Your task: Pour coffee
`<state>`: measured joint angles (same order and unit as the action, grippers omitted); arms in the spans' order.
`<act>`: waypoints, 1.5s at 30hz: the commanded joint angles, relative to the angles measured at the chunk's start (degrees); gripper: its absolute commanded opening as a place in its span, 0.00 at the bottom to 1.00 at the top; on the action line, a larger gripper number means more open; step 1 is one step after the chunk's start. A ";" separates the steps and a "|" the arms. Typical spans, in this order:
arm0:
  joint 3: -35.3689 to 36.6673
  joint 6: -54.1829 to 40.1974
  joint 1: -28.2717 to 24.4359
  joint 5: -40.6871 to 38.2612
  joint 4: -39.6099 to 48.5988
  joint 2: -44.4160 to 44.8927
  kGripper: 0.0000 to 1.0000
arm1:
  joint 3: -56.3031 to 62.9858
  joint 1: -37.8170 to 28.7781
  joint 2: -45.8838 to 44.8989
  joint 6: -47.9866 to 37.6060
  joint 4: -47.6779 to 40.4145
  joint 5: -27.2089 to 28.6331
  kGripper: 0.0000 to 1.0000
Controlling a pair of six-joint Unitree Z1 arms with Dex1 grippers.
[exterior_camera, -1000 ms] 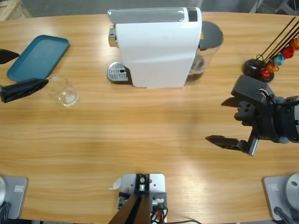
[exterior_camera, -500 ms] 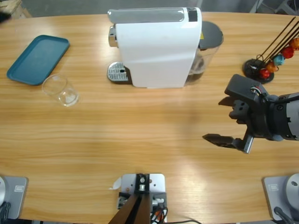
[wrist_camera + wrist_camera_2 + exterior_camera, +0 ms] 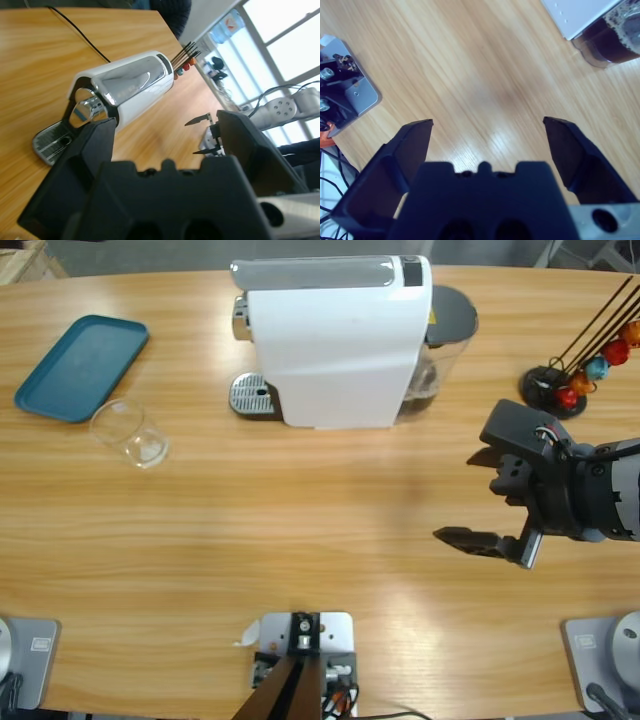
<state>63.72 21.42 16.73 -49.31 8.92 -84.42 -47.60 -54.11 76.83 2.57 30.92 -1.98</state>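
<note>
The coffee [image 3: 616,47] is a dark brown, nearly black liquid in a clear jug tucked against the back of the white coffee machine [image 3: 335,345]. The right gripper [image 3: 482,498] hangs wide open and empty over bare table [image 3: 300,520], near the jug. The left gripper [image 3: 165,145], also wide open, holds nothing.

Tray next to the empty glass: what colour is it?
Teal blue, plain, no pattern. The tray shows best in the high view.
</note>
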 commanded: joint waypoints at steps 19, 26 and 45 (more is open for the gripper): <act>-5.73 7.06 -0.47 -6.73 -6.93 -13.71 0.81 | 0.40 -0.56 1.75 -0.46 0.19 -0.30 0.98; -2.91 9.08 0.00 -8.29 -9.78 -15.51 0.81 | 0.31 -0.56 1.84 -0.46 0.19 -0.30 0.98; -1.14 12.16 1.99 -10.16 -14.19 -19.38 0.81 | 0.31 -0.56 2.01 -0.46 0.28 -0.30 0.98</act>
<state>62.85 32.97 18.16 -58.62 -4.19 -100.38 -47.62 -54.15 76.90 2.57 30.92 -1.98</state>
